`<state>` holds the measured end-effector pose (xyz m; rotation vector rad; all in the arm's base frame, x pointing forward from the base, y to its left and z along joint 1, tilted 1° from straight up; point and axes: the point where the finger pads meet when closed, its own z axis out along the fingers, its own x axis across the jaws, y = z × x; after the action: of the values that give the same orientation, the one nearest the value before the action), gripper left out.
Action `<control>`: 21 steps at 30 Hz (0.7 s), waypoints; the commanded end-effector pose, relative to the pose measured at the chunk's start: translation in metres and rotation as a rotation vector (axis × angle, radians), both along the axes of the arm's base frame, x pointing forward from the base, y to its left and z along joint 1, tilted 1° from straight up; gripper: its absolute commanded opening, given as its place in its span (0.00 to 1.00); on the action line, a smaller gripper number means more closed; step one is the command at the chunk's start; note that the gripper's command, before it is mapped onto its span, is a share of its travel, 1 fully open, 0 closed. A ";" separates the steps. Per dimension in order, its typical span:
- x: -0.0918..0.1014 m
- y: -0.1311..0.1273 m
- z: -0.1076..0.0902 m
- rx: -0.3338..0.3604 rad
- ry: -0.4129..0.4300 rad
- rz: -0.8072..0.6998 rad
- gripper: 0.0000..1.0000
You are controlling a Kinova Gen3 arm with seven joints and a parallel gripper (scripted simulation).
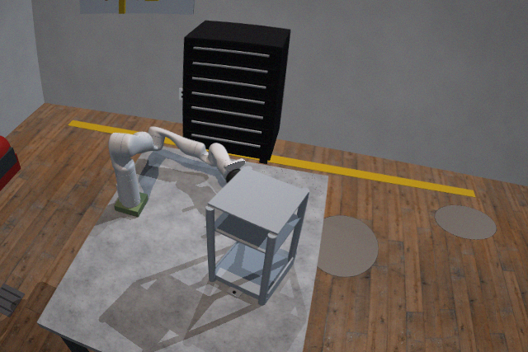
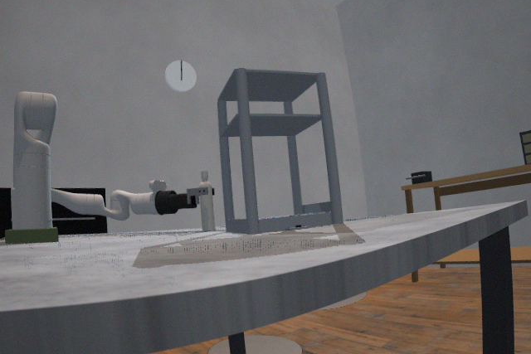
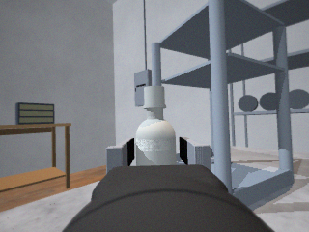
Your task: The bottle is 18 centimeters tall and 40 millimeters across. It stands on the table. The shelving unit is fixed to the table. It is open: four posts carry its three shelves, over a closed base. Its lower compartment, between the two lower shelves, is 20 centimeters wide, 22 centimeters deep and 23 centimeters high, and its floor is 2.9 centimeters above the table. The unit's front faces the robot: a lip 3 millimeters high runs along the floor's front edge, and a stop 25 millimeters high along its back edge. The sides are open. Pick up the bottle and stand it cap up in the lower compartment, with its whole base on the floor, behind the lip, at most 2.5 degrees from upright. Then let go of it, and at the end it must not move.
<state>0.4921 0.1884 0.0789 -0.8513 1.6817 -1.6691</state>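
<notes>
The white bottle [image 2: 207, 206] stands upright on the table, cap up, just left of the shelving unit [image 2: 276, 151]. My gripper [image 2: 205, 191] is open and level, with a finger on each side of the bottle's upper body. In the wrist view the bottle [image 3: 154, 135] sits between the two fingers of the gripper [image 3: 156, 154], with small gaps either side. In the top view the shelving unit [image 1: 256, 237] hides the bottle and the fingers; only the wrist [image 1: 232, 169] shows behind its top shelf. The lower compartment [image 2: 279, 178] is empty.
A black drawer cabinet [image 1: 234, 88] stands behind the table. The arm's base [image 1: 129, 205] sits on a green block at the table's far left. A wooden bench [image 2: 467, 182] stands off to the side. The unit's front post [image 3: 218, 92] is close to my right finger.
</notes>
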 end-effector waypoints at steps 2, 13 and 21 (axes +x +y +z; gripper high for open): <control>0.001 0.000 -0.002 -0.008 -0.002 0.003 1.00; 0.000 0.000 -0.017 -0.008 -0.002 0.003 1.00; 0.000 0.000 -0.023 -0.008 -0.002 0.003 1.00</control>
<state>0.4923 0.1886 0.0567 -0.8555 1.6751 -1.6740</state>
